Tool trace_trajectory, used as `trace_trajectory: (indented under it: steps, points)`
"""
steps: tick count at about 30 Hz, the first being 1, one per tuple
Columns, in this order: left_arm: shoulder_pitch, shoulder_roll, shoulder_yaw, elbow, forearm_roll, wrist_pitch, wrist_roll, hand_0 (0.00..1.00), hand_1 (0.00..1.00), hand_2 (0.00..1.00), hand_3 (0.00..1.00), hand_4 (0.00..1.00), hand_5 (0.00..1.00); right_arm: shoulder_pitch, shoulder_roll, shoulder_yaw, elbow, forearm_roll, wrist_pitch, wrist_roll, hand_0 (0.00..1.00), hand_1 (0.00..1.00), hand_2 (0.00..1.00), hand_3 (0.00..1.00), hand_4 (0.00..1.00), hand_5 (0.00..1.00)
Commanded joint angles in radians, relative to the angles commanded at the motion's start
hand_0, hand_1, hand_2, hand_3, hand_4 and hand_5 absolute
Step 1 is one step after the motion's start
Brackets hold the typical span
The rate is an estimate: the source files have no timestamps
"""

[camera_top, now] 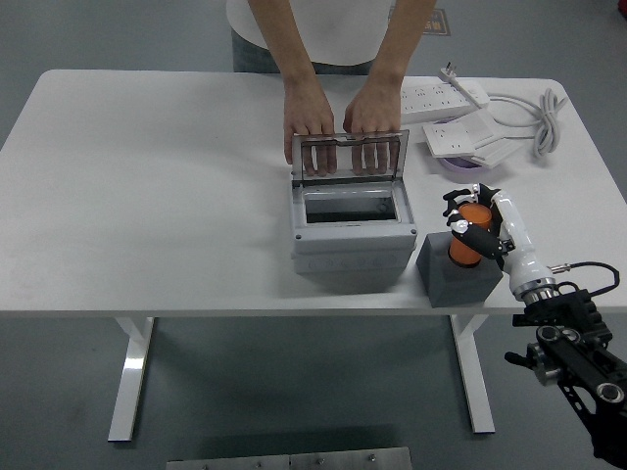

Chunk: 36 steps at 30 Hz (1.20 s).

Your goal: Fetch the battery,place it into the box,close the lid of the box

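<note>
- Battery (470, 233): orange cylinder, upright in a grey holder (458, 275) on the tabletop (147, 196), just right of the box (351, 227).
- Right hand (478, 227): fingers curled around the battery's upper body.
- Handling: likely rigid, smooth and dense; grip mid-body, lift straight up.
- Box: lid (349, 155) held upright by a person's hands (338, 110).

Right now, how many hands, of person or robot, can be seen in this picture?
3. Two person's hands hold the open lid at the box's far side. One robot hand, the right, grips the orange battery on the grey holder. The left is out of view.
</note>
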Motion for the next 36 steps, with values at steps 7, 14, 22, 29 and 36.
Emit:
trace_trajectory:
  steps: [7,14,22,29,36]
  points:
    - [0.002,0.000,-0.009,-0.001,0.010,-0.001,0.007,0.632,0.698,0.573,0.541,0.500,0.002,0.038,-0.019,0.008,-0.002,-0.019,-0.014,-0.011,0.231,0.276,0.286,0.334,0.160,0.018]
    - [0.004,0.002,-0.014,-0.001,0.013,-0.001,0.010,0.632,0.698,0.573,0.541,0.500,0.002,0.072,-0.026,0.013,0.011,-0.076,-0.032,-0.029,0.225,0.266,0.280,0.335,0.127,0.002]
    - [0.007,0.003,-0.017,-0.002,0.016,-0.002,0.014,0.632,0.698,0.573,0.541,0.500,0.002,0.140,-0.017,0.016,0.064,-0.241,-0.029,-0.104,0.197,0.251,0.272,0.327,0.102,0.002]
    - [0.006,0.005,-0.024,-0.003,0.024,-0.005,0.021,0.632,0.698,0.573,0.541,0.500,0.002,0.216,0.018,-0.019,0.078,-0.404,0.011,-0.203,0.184,0.242,0.271,0.326,0.089,0.002]
    - [0.013,0.006,-0.057,-0.004,0.057,-0.011,0.049,0.632,0.698,0.573,0.541,0.500,0.002,0.277,0.066,-0.070,0.064,-0.554,0.049,-0.283,0.183,0.238,0.269,0.323,0.083,0.002]
